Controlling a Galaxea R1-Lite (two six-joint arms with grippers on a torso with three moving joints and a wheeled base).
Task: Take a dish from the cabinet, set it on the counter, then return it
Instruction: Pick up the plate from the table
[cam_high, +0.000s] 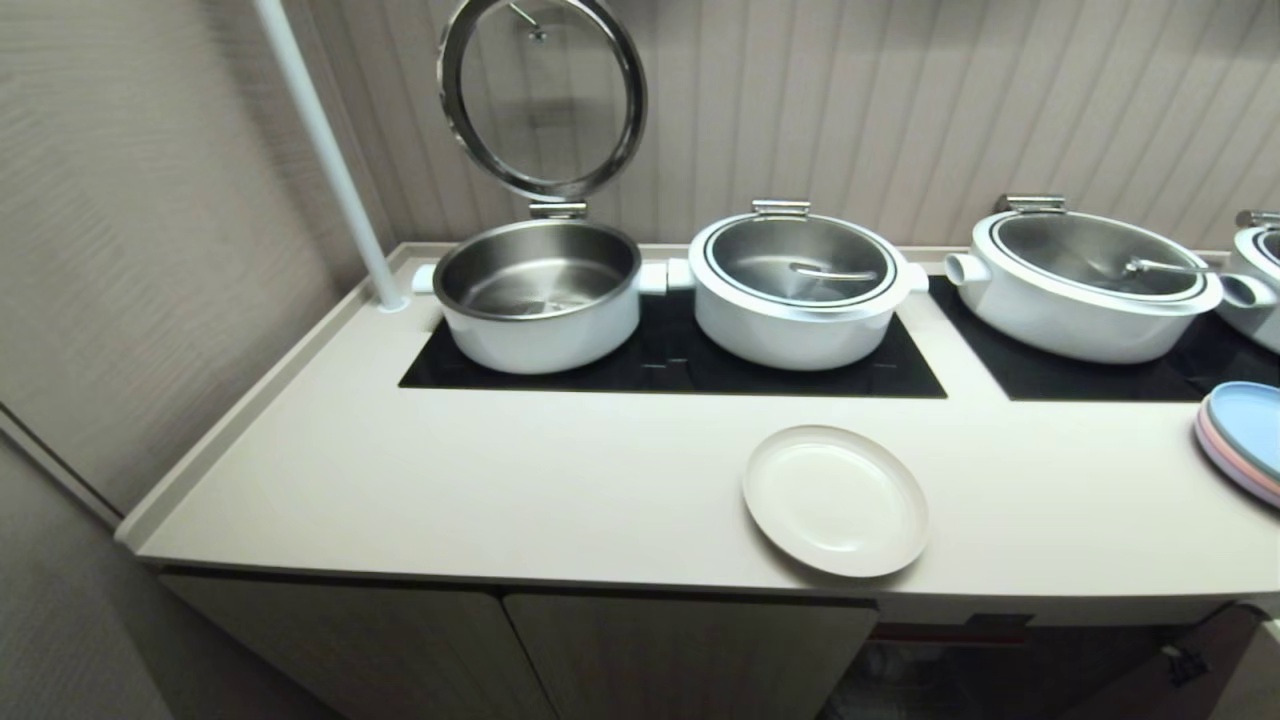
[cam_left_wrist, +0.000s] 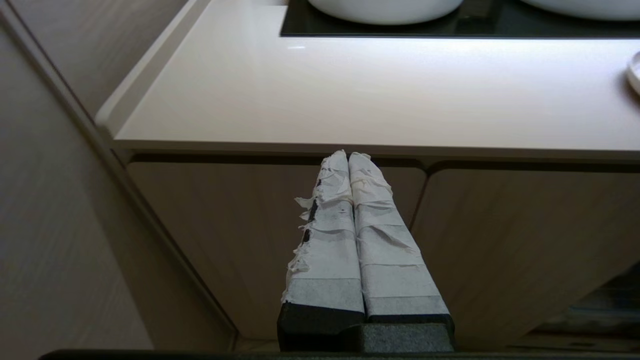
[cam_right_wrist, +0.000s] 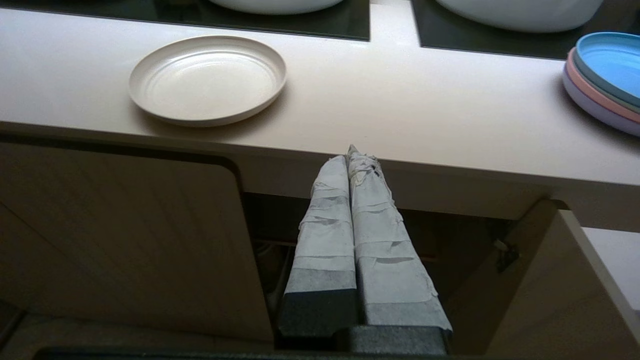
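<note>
Dish (cam_high: 835, 500): one cream-white plate, flat on the counter (cam_high: 500, 480), near the front edge, just ahead of the black glass panel (cam_high: 670, 365). Touched by neither gripper.
Cabinet (cam_right_wrist: 125, 225): below the counter; right-hand door (cam_right_wrist: 555, 285) swung open, compartment dark inside. Two closed doors to the left in the head view.
Left gripper (cam_left_wrist: 348, 157): taped fingers pressed together, empty, low in front of a closed door. Moving.
Right gripper (cam_right_wrist: 351, 155): taped fingers closed tip to tip, holding nothing, just under the counter lip in front of the open compartment.
Stage, judged: dish out and set down; return to the cabinet still to do.
Risk 1: plate lies flat with a low rim, so little to pinch. Closed fingers sliding at it could push it back toward the pots rather than lift it.
Risk 2: plate close to the front edge. A nudge outward could tip it off the counter.
Risk 3: thin grip on a rim. Plate could pivot or slip while lowered.
Risk 4: open door stands beside the path down. A wide swing could clip it, or the plate could catch the counter lip going in.
Count, pots: four white pots (cam_high: 795, 290) on the glass, the fourth only partly in view; one lid (cam_high: 540, 95) raised.
Count, glass panels: two.
Count, plates: one cream dish, plus one pastel stack (cam_high: 1245, 440) at the right, at least three layers.
Count, grippers: two, both empty.
</note>
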